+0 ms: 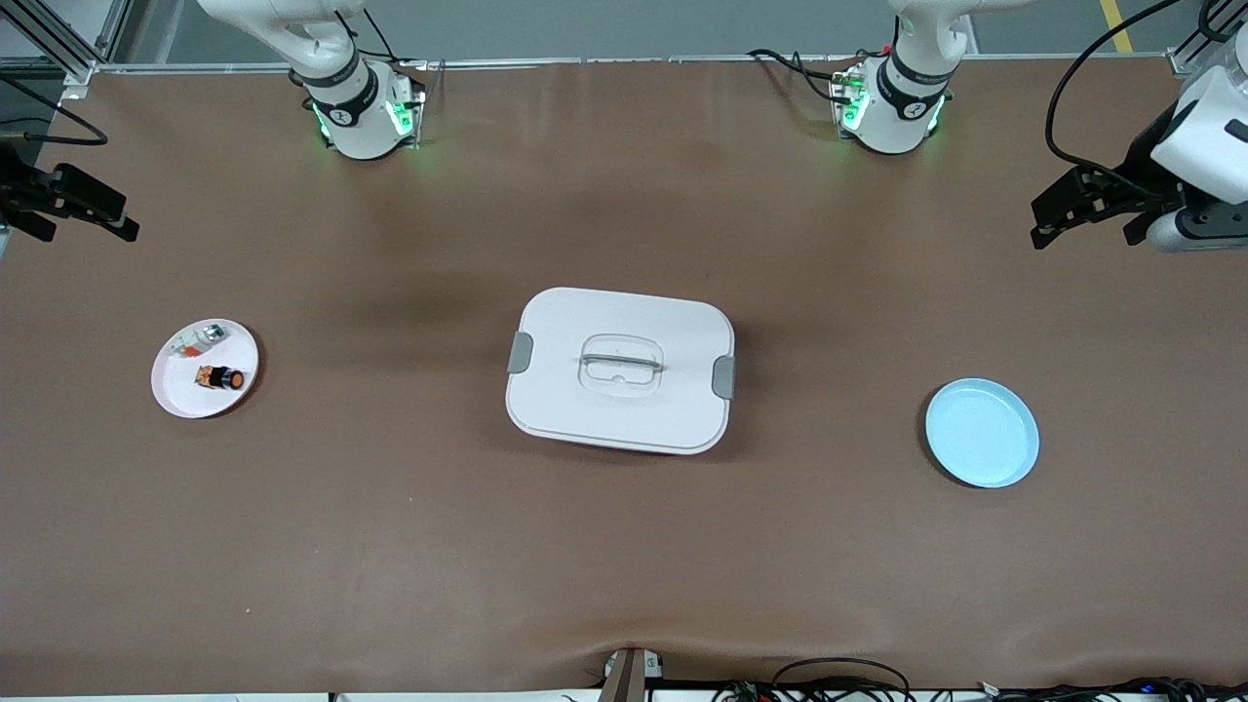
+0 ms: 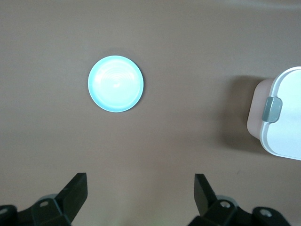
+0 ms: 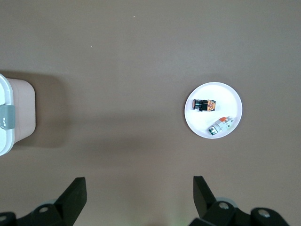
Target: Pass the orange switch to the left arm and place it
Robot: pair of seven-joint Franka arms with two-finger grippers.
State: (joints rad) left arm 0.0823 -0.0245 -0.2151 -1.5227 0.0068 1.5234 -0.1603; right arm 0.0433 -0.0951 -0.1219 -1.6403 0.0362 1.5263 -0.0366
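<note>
Right hand (image 1: 83, 210), spread, should drop squarely over the orange switch (image 1: 221, 377) on its pink plate (image 1: 175, 390), avoiding the white part (image 1: 200, 339); left hand (image 1: 1087, 210) waits spread.

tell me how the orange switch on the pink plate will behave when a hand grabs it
The orange switch lies on its side on the pink plate; being cylindrical, it may roll if nudged. It looks rigid and probably light, being tiny next to the plate. The white-and-silver part lies close beside it, so a wide-open right hand might bump that.
</note>
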